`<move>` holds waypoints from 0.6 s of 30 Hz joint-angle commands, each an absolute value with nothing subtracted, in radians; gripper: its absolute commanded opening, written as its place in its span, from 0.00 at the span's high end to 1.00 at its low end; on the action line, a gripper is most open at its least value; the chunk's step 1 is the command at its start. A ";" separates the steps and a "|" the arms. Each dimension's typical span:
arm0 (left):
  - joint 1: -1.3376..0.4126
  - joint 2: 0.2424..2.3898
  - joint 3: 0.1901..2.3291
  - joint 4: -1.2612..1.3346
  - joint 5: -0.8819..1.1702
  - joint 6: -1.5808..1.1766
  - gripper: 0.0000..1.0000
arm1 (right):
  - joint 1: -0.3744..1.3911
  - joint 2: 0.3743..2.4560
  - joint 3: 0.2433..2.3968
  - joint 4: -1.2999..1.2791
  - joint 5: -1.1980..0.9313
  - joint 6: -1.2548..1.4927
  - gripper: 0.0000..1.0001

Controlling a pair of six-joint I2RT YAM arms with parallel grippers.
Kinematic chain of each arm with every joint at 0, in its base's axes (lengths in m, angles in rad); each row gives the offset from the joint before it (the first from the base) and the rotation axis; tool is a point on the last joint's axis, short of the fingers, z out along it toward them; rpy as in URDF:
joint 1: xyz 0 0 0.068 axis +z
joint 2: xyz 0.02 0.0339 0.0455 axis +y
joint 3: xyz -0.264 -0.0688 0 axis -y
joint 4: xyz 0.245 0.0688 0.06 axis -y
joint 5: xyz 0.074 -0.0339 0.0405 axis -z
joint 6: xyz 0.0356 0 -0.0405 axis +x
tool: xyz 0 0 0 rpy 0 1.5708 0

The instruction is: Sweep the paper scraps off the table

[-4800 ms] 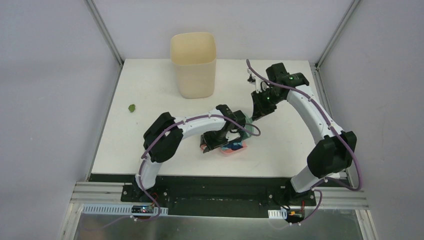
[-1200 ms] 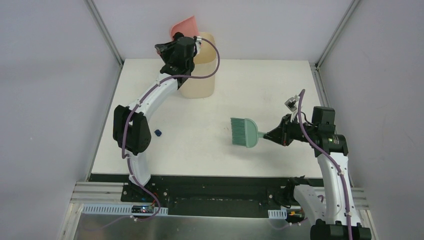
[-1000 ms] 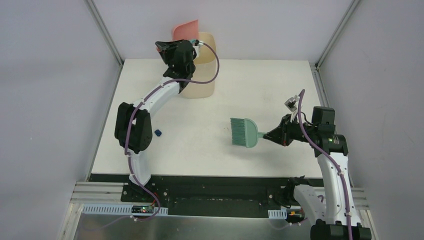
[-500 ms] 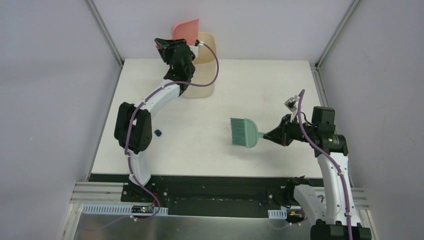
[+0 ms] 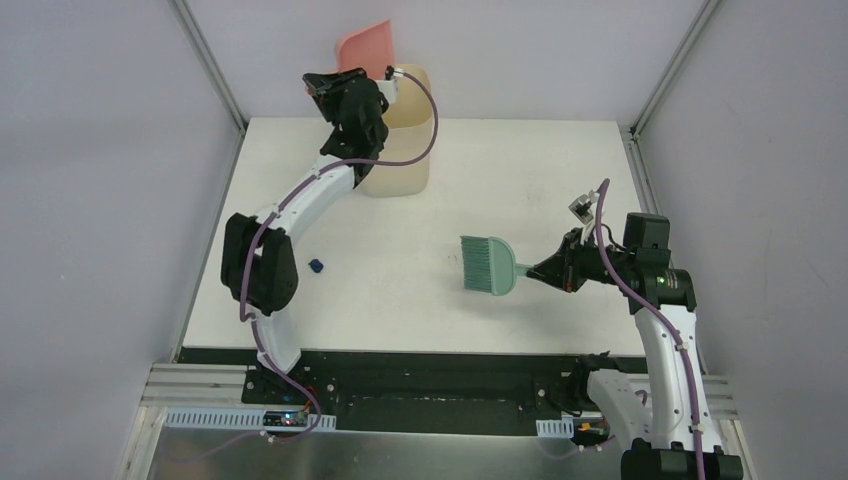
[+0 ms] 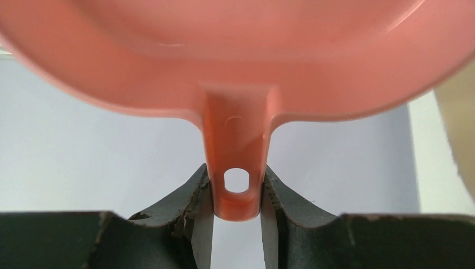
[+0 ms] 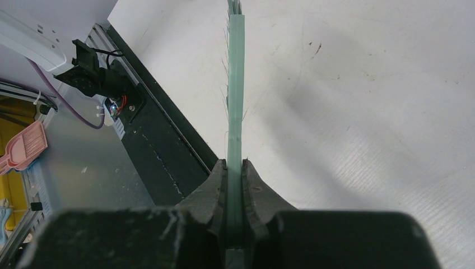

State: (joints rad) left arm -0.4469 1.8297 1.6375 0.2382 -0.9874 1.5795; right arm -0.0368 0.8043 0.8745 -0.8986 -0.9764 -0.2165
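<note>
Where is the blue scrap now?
In the top view, the blue scrap lies on the table's left side, just right of the left arm's elbow.

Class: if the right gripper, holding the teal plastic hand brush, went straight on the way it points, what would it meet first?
Probably the small navy paper scrap on the white table, if low enough; otherwise the left arm's black elbow.

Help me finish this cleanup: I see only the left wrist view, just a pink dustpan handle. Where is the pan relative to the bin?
Observer: The dustpan is raised high at the bin's rim.
Operator: Any scraps left on the table?
Observer: One navy scrap lies on the table beside the left arm's elbow.
Operator: And the brush?
Observer: The right end effector holds the brush by its handle, right of centre.
</note>
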 commanded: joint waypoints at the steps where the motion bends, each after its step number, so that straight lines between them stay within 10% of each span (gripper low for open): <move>1: -0.513 1.631 1.776 -0.229 -1.021 1.080 1.00 | -0.037 0.802 0.885 -0.868 -0.999 -0.239 1.00; 9: -0.543 1.467 1.824 -1.016 -0.698 0.230 1.00 | -0.041 0.816 0.885 -0.861 -1.004 -0.237 1.00; 18: -0.537 1.087 1.256 -0.761 -0.499 -0.023 1.00 | 0.126 0.894 0.881 -0.584 -0.965 -0.032 1.00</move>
State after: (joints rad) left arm -0.5419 1.1820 1.3960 -0.8486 -0.5793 0.1623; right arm 0.0013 0.8375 0.8261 -0.7879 -1.0069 -0.1318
